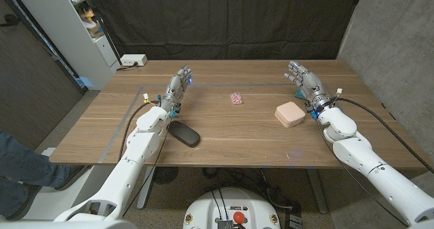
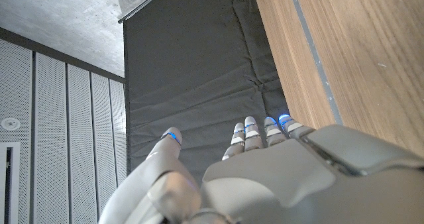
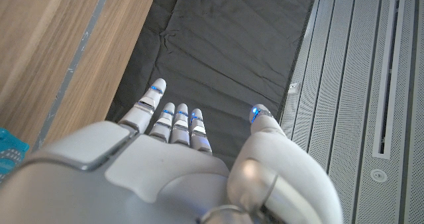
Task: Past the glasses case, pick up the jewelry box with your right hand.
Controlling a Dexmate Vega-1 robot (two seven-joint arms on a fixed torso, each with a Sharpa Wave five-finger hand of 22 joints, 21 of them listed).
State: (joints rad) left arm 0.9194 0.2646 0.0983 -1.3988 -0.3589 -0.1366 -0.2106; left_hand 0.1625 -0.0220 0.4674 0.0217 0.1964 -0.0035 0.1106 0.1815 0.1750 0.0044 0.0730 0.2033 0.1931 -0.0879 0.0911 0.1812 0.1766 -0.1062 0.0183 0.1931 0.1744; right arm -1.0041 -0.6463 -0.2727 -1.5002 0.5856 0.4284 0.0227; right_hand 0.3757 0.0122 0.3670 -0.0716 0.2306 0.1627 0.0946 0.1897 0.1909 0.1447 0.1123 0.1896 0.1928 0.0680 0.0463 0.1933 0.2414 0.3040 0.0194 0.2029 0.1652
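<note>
So in the head view the pale pink jewelry box sits right of centre in the frame on the wooden table, flat on its base, lid looks closed. The right hand is up and to the right of it, near but not touching, fingers reaching toward the far edge of the table and spread a little with nothing in them. The right wrist view backs that up: the right hand has its fingertips fanned out against the black curtain, thumb off to the side, nothing in the grasp. Over on the left side of the frame the left hand is also loose and holding nothing, fingers extended and slightly apart, and the left wrist view shows the same left hand with its fingertips lined up close together and the thumb set apart. The dark glasses case lies in the lower left-centre of the head view, just beside the left forearm, tilted diagonally. Between the two hands, near the middle of the frame, there's a small pink thing I can't make out. There's a bit of blue just under the right hand too, and a white box at the upper left on the table's corner.
</note>
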